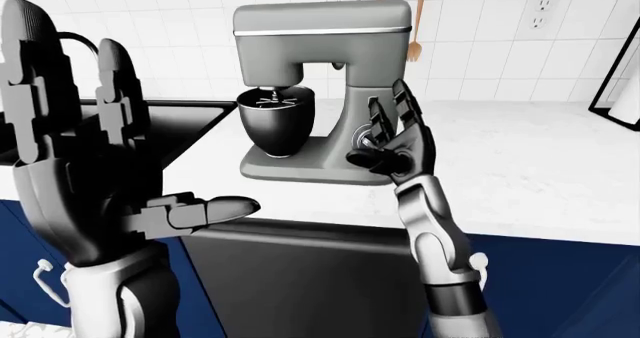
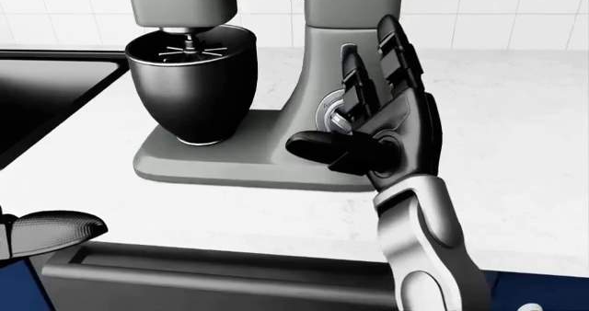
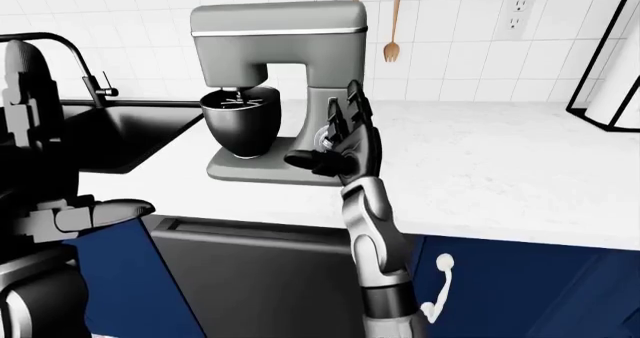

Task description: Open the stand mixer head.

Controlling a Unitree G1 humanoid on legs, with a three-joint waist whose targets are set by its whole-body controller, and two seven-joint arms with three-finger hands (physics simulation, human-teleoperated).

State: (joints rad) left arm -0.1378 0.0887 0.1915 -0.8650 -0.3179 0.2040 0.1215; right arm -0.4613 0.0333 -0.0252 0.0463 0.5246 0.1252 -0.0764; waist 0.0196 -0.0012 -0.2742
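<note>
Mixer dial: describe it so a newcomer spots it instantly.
Find the grey stand mixer on the white counter. On its upright column, beside the black bowl, sits the dial: a round silver-ringed knob, partly hidden by the open right hand.

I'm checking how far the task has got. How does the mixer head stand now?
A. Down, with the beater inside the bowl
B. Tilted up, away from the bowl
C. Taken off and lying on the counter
A: the stand mixer head sits level over the black bowl, its beater inside the rim, while the open right hand is raised by the mixer's column.
</note>
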